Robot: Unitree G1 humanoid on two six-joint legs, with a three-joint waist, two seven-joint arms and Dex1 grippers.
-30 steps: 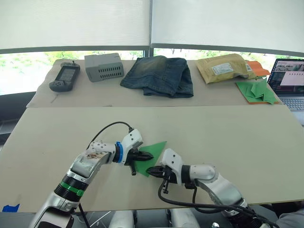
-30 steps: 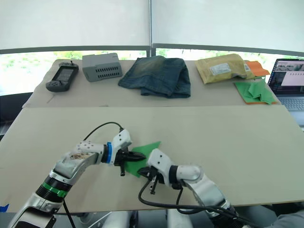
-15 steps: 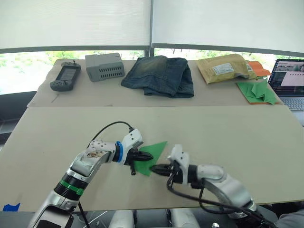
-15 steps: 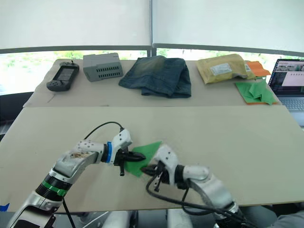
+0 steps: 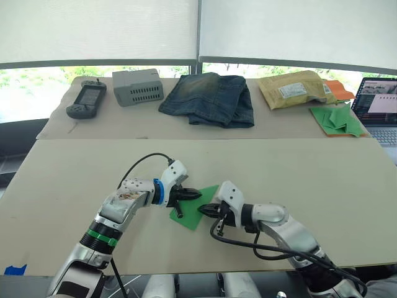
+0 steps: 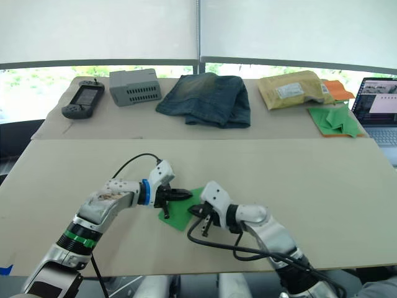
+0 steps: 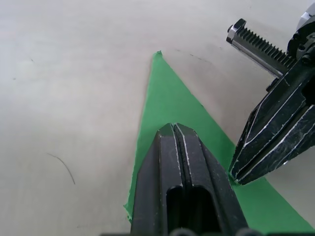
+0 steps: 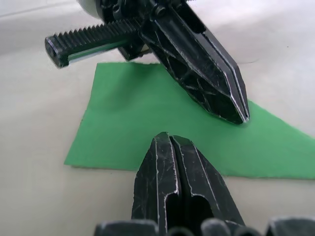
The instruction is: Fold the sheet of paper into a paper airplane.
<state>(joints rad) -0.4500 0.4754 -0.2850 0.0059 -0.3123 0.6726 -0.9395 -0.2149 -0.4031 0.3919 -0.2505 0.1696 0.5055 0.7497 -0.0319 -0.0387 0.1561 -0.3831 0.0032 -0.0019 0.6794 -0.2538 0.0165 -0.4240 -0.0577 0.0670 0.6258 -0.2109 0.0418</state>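
The sheet of paper lies flat on the near table as a bright green triangle, with one point toward the far right. My left gripper is shut and its tips are over the inner part of the sheet; the left wrist view shows the sheet running out ahead of its tip. My right gripper is also shut. Its tip sits on the middle of the sheet, a short way from the left gripper's tip. In the right wrist view the sheet lies under both tips. Neither gripper has the paper between its fingers.
The far table holds a game controller, a grey box, folded jeans, a yellow padded envelope, a pile of green folded papers on orange paper and a laptop.
Both shut gripper tips have shifted a little toward the far side of the green sheet. The right forearm swung outward, then came back in. The sheet stays flat.
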